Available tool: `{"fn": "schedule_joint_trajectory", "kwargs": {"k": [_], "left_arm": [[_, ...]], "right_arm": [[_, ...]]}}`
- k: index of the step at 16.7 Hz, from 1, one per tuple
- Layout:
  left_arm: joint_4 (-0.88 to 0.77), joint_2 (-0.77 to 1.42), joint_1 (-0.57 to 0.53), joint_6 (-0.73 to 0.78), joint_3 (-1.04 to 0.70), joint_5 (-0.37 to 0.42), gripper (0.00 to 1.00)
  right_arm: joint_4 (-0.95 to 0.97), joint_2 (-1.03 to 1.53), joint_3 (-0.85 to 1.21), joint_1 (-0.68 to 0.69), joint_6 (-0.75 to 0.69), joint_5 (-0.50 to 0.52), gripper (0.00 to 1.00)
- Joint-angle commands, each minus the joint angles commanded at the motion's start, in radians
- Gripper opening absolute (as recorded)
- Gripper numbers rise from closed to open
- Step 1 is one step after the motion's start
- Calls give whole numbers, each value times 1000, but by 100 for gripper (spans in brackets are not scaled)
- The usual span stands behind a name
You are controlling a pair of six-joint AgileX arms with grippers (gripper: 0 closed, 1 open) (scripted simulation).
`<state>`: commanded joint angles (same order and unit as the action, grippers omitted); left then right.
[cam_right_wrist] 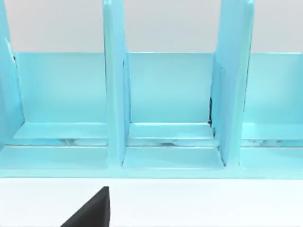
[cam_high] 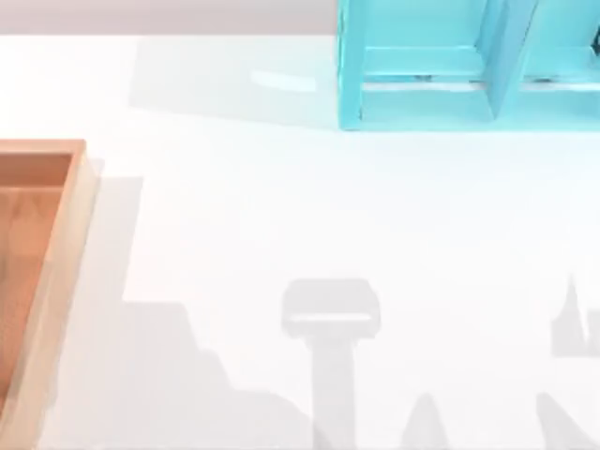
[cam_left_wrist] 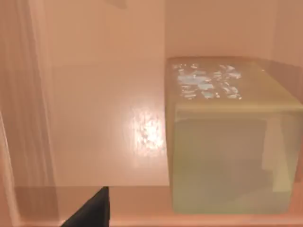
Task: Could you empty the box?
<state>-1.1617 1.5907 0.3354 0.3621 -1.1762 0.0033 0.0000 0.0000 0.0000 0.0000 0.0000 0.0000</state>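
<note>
- Found the box (cam_high: 73, 244) at the left edge of the top view, cut off by the frame there, with its upper right corner and long right wall in sight.
- Saw light tan walls around an orange-brown floor, with the top open.
- Looked into the same box (cam_left_wrist: 104, 118) from the left wrist camera, close above the glossy floor, with a bright glint on the wood.
- Held one item inside: a pale block (cam_left_wrist: 227, 156) resting on the floor, with a whitish, bluish mark on its top face.
- Stood close to the wall behind it, with another wall just beside it; could not tell whether touching either.
- Caught a dark part of the left gripper (cam_left_wrist: 90, 210) low over the floor, apart from the block; could not tell whether released or clenched.
- Noted a turquoise shelf (cam_high: 422, 94) at the upper right of the top view, well apart from the box, standing on the white table (cam_high: 281, 216).
- Faced that shelf (cam_right_wrist: 116, 94) from the right wrist camera: upright dividers splitting it into open compartments, each with a flat turquoise floor.
- Caught a dark part of the right gripper (cam_right_wrist: 90, 210) over the table (cam_right_wrist: 199, 203) in front of the shelf; grip likewise impossible to tell.
- Marked grey shadows of both arms across the lower part of the top view.
</note>
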Motion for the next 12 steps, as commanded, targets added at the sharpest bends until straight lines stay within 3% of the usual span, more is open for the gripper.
{"fn": "schedule_joint_trajectory", "kwargs": {"k": [6, 12], "left_arm": [[290, 81, 4, 5, 195, 0, 100], [333, 97, 5, 7, 231, 0, 100]], "right_arm": [[0, 0, 0, 0, 0, 0, 100], [0, 0, 0, 0, 0, 0, 100]]}}
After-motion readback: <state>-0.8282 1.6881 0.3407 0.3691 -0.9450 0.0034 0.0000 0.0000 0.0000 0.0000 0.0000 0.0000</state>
